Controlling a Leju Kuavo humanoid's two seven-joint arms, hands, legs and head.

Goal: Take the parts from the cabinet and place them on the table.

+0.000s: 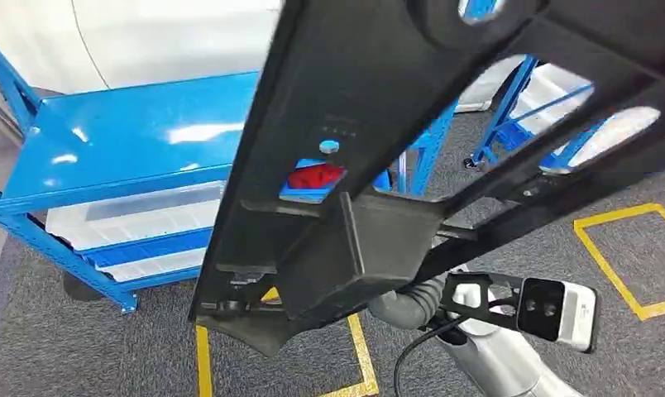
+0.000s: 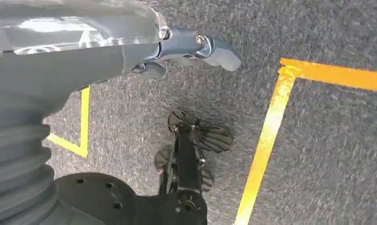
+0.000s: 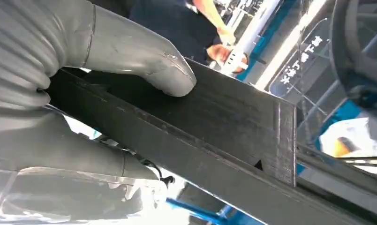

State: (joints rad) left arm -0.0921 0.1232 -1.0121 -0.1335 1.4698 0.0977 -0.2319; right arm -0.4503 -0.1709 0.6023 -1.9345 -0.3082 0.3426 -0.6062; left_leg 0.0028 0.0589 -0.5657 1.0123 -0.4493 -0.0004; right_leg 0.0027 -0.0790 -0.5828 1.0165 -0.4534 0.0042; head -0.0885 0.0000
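Note:
A long black part (image 1: 379, 107) with cut-out holes hangs slanted close in front of the head view, running from upper right to lower left. My right hand (image 3: 130, 61) grips it, the thumb pressed on its flat black face (image 3: 224, 122) and the fingers under it. In the head view the right forearm (image 1: 495, 356) comes up beneath the part. My left hand (image 2: 186, 47) hangs over the grey carpet and holds nothing, its fingers apart. The blue cabinet (image 1: 131, 141) stands at the left behind the part.
White trays (image 1: 131, 219) lie on the cabinet's lower shelf. Something red on blue (image 1: 317, 176) shows through a hole in the part. Yellow tape lines (image 1: 619, 273) mark the carpet. A second blue frame (image 1: 511, 107) stands at the back right. A person (image 3: 200, 23) is beyond the part.

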